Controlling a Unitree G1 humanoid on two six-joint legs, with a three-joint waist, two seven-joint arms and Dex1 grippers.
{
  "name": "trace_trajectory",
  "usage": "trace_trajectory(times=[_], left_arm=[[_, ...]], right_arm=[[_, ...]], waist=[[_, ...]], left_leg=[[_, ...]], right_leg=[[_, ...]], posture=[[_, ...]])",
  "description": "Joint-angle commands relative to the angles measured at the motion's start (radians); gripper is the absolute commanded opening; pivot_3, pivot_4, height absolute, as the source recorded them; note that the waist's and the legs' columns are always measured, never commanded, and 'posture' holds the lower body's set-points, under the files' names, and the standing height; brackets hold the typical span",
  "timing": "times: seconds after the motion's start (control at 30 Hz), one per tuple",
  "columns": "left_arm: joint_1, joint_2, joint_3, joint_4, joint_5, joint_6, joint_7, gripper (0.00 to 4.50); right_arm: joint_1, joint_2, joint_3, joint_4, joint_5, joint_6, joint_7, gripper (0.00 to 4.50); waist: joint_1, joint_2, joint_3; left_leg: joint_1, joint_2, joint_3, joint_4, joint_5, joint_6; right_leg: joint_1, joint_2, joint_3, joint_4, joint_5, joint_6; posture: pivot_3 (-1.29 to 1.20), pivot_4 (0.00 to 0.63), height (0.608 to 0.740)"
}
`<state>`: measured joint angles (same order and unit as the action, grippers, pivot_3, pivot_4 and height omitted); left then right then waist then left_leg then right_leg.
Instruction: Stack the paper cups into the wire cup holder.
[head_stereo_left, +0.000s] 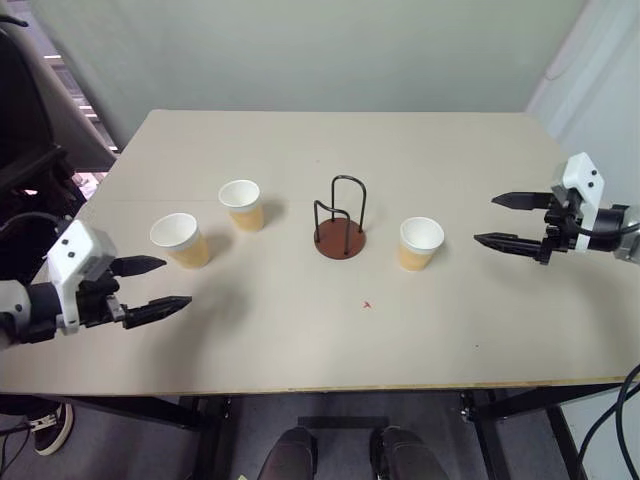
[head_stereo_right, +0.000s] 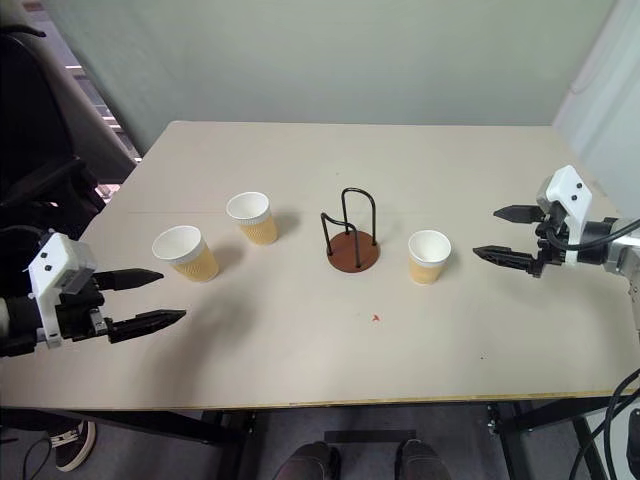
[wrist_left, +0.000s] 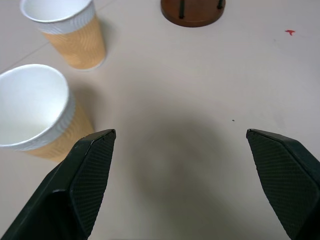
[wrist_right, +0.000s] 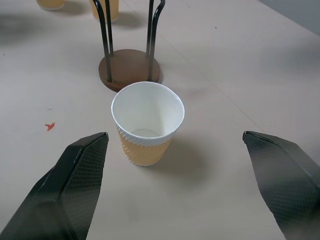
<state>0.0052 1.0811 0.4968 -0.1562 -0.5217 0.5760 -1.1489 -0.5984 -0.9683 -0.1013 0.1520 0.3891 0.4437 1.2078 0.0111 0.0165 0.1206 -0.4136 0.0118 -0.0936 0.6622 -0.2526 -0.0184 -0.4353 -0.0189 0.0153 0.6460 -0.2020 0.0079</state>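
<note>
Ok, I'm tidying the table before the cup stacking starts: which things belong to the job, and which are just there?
Belongs to the job:
- cup nearest the left gripper
- cup farther back on the left
- cup right of the holder
- wire cup holder, holding nothing yet

Just there:
- small red mark on the table

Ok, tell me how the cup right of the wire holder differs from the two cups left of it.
The right cup stands alone, directly in front of the open right gripper; the two left cups stand as a near pair, diagonal to each other, by the open left gripper. The right cup sits closer to the wire cup holder than the left pair. All three are upright, empty and alike.
</note>
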Motion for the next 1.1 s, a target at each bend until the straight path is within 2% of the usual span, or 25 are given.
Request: trace_trajectory(times=[0.03,0.17,0.33,0.47,0.53,0.6,0.73,1.0,1.1], left_arm=[[-0.023,0.012,0.003,-0.002,-0.005,-0.007,-0.001,4.49],[-0.05,0.022,-0.014,0.016,0.0,-0.015,-0.012,4.49],[-0.156,0.045,-0.071,0.006,-0.003,-0.04,-0.032,4.49],[-0.296,0.038,-0.168,-0.025,-0.026,-0.059,-0.074,4.49],[-0.382,0.021,-0.255,-0.039,-0.017,-0.064,-0.094,4.49],[-0.471,-0.013,-0.358,-0.039,0.018,-0.07,-0.097,4.49],[-0.655,-0.177,-0.549,0.059,0.182,-0.115,0.031,4.49],[-0.807,-0.404,-0.648,0.333,0.317,-0.193,0.143,4.49],[-0.836,-0.442,-0.653,0.416,0.347,-0.224,0.153,4.49]], right_arm=[[0.001,-0.026,-0.037,-0.028,0.007,-0.005,0.002,4.5],[0.02,-0.037,-0.049,-0.043,0.016,-0.001,0.006,4.5],[0.006,-0.051,-0.054,-0.061,0.03,0.011,0.013,4.5],[0.03,-0.064,-0.102,-0.153,0.099,0.06,0.026,4.5],[0.043,-0.065,-0.143,-0.224,0.153,0.105,0.019,4.5],[0.06,-0.066,-0.162,-0.31,0.189,0.142,0.004,4.5],[0.104,-0.047,-0.182,-0.475,0.258,0.214,-0.063,4.5],[0.175,-0.056,-0.247,-0.609,0.329,0.294,-0.166,4.5],[0.189,-0.067,-0.269,-0.622,0.341,0.306,-0.18,4.5]], waist=[[0.0,0.0,0.0],[0.001,0.0,0.0],[0.002,0.0,0.0],[0.004,0.0,0.0],[0.006,0.0,0.0],[0.009,0.0,0.0],[0.012,0.0,0.0],[0.006,-0.003,0.002],[0.01,-0.003,0.002]], left_leg=[[0.0,0.0,0.0,0.0,0.0,0.0],[0.0,0.0,0.0,0.0,0.0,0.0],[0.0,0.0,0.0,0.0,0.0,0.0],[0.0,0.0,0.0,0.0,0.0,0.0],[-0.001,0.0,0.0,0.0,0.0,0.0],[-0.001,0.0,0.0,0.0,0.0,0.0],[-0.001,0.0,0.0,0.001,0.001,-0.001],[-0.001,0.0,0.001,0.002,0.005,-0.006],[-0.002,0.0,0.001,0.002,0.006,-0.005]], right_leg=[[0.0,0.0,0.0,0.0,0.0,0.0],[0.0,0.0,0.0,0.0,0.0,0.0],[0.0,0.0,0.0,0.0,0.0,0.0],[0.0,0.0,0.0,0.0,0.0,0.0],[0.0,0.0,0.0,-0.001,0.001,0.0],[0.0,0.0,0.0,-0.001,0.001,0.001],[0.001,0.0,-0.001,-0.002,0.002,0.002],[0.002,0.0,-0.001,-0.003,0.003,0.007],[0.002,0.0,-0.001,-0.003,0.004,0.009]], posture=[[0.0,0.15,0.74],[0.0,0.15,0.74],[0.0,0.15,0.74],[0.0,0.15,0.74],[0.0,0.15,0.74],[0.0,0.15,0.74],[0.0,0.15,0.74],[0.0,0.15,0.74],[0.0,0.15,0.74]])
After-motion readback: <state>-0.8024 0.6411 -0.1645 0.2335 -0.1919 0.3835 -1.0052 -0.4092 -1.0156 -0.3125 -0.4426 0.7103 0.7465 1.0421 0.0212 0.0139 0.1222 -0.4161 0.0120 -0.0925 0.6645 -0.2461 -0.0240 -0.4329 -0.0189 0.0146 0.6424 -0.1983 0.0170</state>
